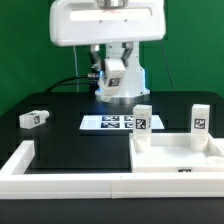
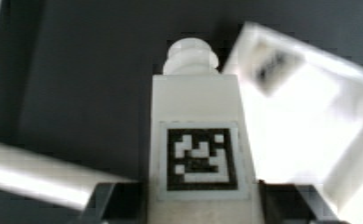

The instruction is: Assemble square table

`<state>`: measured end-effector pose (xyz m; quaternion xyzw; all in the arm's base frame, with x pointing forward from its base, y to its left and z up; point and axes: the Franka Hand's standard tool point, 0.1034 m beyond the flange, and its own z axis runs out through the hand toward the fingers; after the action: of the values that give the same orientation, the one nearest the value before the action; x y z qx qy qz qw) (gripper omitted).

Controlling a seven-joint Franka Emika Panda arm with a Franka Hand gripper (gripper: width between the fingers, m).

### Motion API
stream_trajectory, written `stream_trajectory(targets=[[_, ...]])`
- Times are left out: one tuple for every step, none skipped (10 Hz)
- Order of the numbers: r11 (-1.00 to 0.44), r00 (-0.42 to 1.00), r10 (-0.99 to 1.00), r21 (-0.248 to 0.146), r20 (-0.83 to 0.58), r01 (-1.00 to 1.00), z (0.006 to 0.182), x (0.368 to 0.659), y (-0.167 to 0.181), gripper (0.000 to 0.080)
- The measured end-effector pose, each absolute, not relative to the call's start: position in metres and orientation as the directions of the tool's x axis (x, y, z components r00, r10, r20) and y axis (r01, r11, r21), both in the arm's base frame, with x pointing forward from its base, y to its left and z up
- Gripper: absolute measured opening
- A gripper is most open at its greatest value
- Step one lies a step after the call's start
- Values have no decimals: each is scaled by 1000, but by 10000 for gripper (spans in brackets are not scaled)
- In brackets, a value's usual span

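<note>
Biggest thing here is the black tabletop [image 1: 60, 140], with a green backdrop [image 1: 190, 50] behind it. Over the back of it hangs the white robot arm [image 1: 105, 25]. Along the front runs a long low white border wall [image 1: 60, 185], with a short stub turning back at the exterior view's left.

Just behind that wall, at the exterior view's right, the white plastic square slab [image 1: 175, 160] lies flat. There's a small black-and-white tag [image 1: 183, 171] on its front edge. The marker board [image 1: 108, 123] lies flat mid-tabletop, close to the slab's far corner on the exterior view's left.

Then the short white tag-marked leg blocks, four that I can count:

- The first upright leg block [image 1: 143, 122] stands on the slab's far corner nearest the marker board.
- The second upright leg block [image 1: 199, 122] stands on the other far corner.
- The loose leg block [image 1: 33, 118] lies on its side on the tabletop, well apart at the exterior view's left.
- The held leg block [image 1: 118, 72] is up behind the marker board, under the arm.

The claw [image 1: 118, 82] is clamped on that last one. In the wrist view the held leg block [image 2: 199, 120] runs straight out from the claw [image 2: 199, 205]. Its tag faces the camera, a finger [image 2: 116, 205] presses on either side, and there's a rounded nub on the far end. Everything around it there is blurred. Its lower end is clear of the tabletop.
</note>
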<state>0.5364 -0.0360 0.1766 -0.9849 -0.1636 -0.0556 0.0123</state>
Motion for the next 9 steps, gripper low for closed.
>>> stream_trajectory(targets=[[-966,950,250,-14,185,257,183,550,-22,291],[-975,948,210,-15,241,220,187,560,-5,291],[-974,933,212,-14,291,226,187,562,-6,291],[-974,915,220,17,339,227,186,563,-13,291],[-973,890,227,56,395,223,187,563,-21,291],[-969,859,247,110,448,221,187,560,-32,291],[-968,849,252,133,464,215,187,559,-37,291],[-976,858,218,112,465,187,184,559,-30,291],[-986,867,167,75,469,149,174,558,-5,291]])
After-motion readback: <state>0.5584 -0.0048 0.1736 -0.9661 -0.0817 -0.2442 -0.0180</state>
